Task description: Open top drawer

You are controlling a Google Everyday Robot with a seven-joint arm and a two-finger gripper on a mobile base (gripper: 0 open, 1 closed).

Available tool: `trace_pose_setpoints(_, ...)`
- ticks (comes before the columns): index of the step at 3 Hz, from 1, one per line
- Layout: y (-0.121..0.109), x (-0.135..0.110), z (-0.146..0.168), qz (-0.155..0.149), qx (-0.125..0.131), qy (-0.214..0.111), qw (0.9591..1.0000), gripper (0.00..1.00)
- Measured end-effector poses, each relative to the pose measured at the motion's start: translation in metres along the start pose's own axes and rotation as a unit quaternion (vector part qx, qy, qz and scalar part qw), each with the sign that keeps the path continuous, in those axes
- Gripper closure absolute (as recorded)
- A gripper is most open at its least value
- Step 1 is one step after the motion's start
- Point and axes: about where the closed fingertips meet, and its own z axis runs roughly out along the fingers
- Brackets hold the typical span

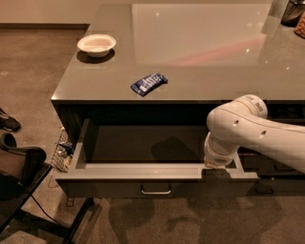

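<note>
The top drawer stands pulled far out from under the grey counter, with its pale grey inside showing empty. Its small metal bar handle sits at the middle of the dark front. My white arm reaches in from the right. My gripper is down at the drawer's front rim, right of the handle, mostly hidden by the wrist and the rim.
A white bowl and a blue packet lie on the counter. Dark objects stand at its far right corner. A black chair and shoes are on the floor at left. Lower drawers sit behind my arm.
</note>
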Motion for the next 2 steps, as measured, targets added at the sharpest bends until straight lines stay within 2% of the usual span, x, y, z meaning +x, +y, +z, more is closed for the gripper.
trace_pose_setpoints(1,0.032,0.011,-0.006,0.024,-0.028,0.003,0.9993,1.00)
trace_pose_setpoints(2,0.082,0.020,-0.023,0.053,-0.058,0.005,0.9969,0.97)
